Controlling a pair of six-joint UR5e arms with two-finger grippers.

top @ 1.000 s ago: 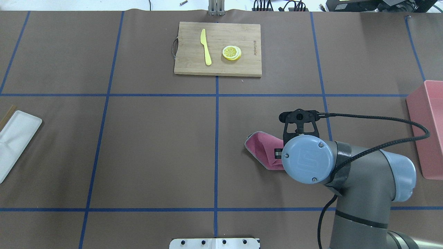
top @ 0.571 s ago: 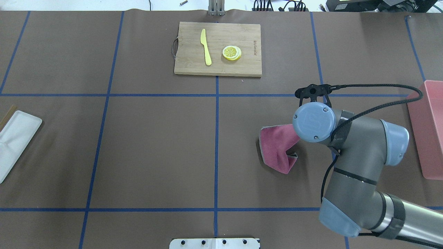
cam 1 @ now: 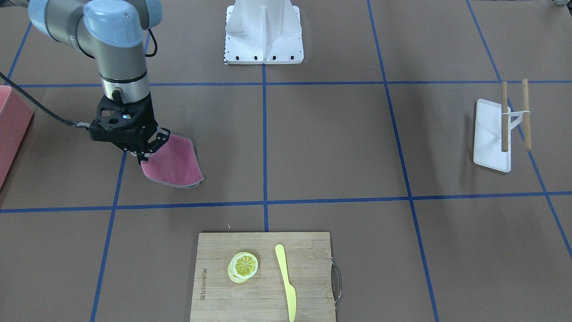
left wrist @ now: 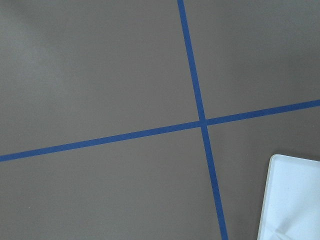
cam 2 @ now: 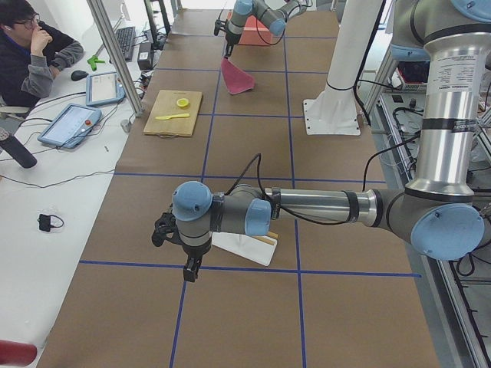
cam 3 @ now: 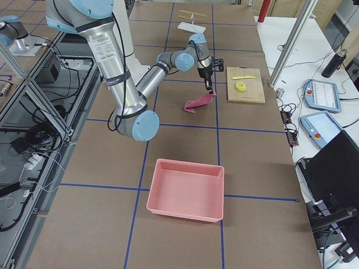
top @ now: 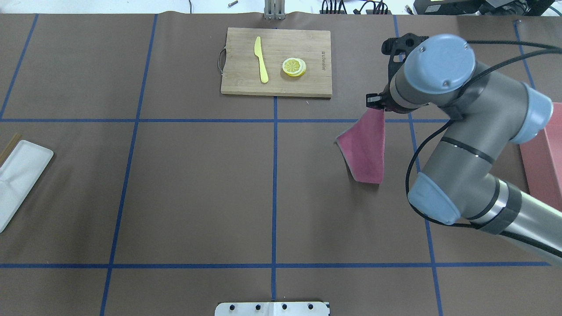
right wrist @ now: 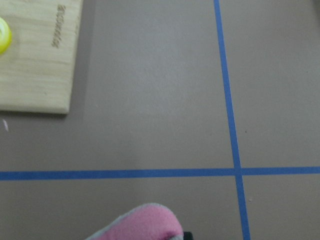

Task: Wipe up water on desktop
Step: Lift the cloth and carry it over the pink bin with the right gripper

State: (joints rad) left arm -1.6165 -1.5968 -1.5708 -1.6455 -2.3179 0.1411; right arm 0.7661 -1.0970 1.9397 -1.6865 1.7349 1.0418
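Observation:
The desktop point(top: 197, 175) is brown with blue tape lines; I see no water on it. My right gripper point(top: 376, 103) is shut on one end of a pink cloth point(top: 366, 149), right of the cutting board. The cloth trails from the gripper down onto the desktop. In the front-facing view the gripper point(cam 1: 145, 154) holds the cloth point(cam 1: 172, 165) at its upper left corner. The cloth's edge shows in the right wrist view point(right wrist: 140, 225). My left gripper point(cam 2: 188, 270) hangs low over the desktop by the white tray; I cannot tell whether it is open or shut.
A bamboo cutting board point(top: 276, 61) with a yellow knife point(top: 261, 59) and a lemon slice point(top: 294, 67) lies at the far middle. A pink bin point(top: 544, 153) stands at the right edge. A white tray point(top: 19, 180) lies at the left edge.
My right arm has swung away from the robot toward the far side, dragging the cloth with it. The cloth has gone from bunched to stretched out.

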